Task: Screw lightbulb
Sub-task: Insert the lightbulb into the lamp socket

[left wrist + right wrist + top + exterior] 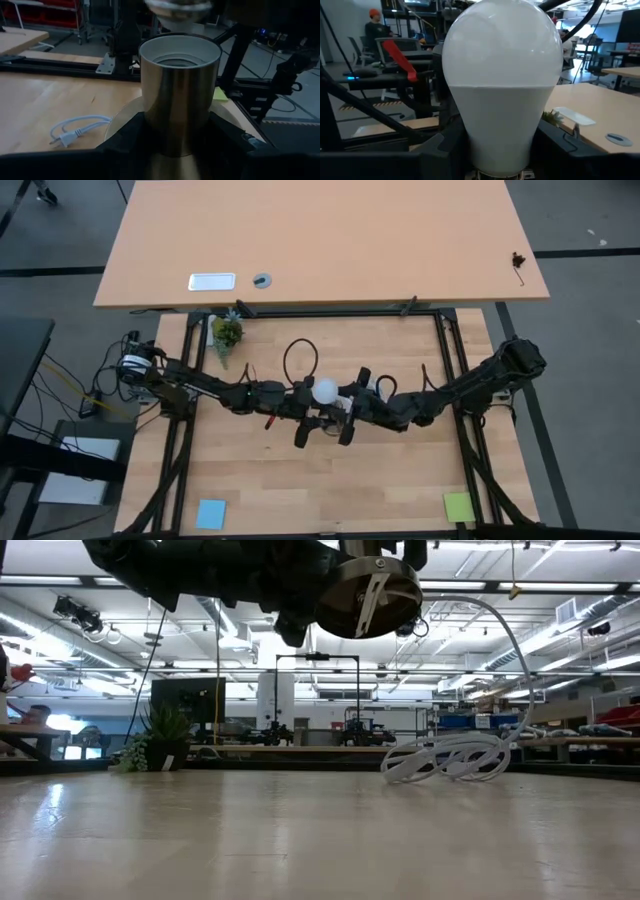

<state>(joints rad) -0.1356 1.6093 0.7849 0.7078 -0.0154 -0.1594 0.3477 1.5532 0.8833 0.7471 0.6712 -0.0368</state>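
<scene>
A brass socket (180, 100), a cylinder on a round disc, stands upright in the air over the table's middle, its mouth up. The low view shows its disc (370, 595) from below. My left gripper (300, 408) is shut on it. The white lightbulb (324, 390) hangs head up directly over that mouth, with my right gripper (347, 405) shut on it. The bulb's screw base (177, 7) shows just above the socket's rim. The bulb partly hides the socket in the high view. My left gripper pinches the socket's brass cylinder low down (150, 135), just above the disc, one finger on each side. The fingers come level from the table's left. The socket stands upright, lifted clear of the table. My right gripper pinches the lightbulb's narrower lower body (472, 150) between its two fingers, below the round head. The fingers come level from the table's right. The bulb sits upright, head up, lifted clear.
A white cable (450, 755) lies coiled on the table behind the arms, its plug (65, 140) on the wood. A small potted plant (226, 335) stands at the far left. A blue note (210, 513) and a green note (458, 505) lie near the front edge.
</scene>
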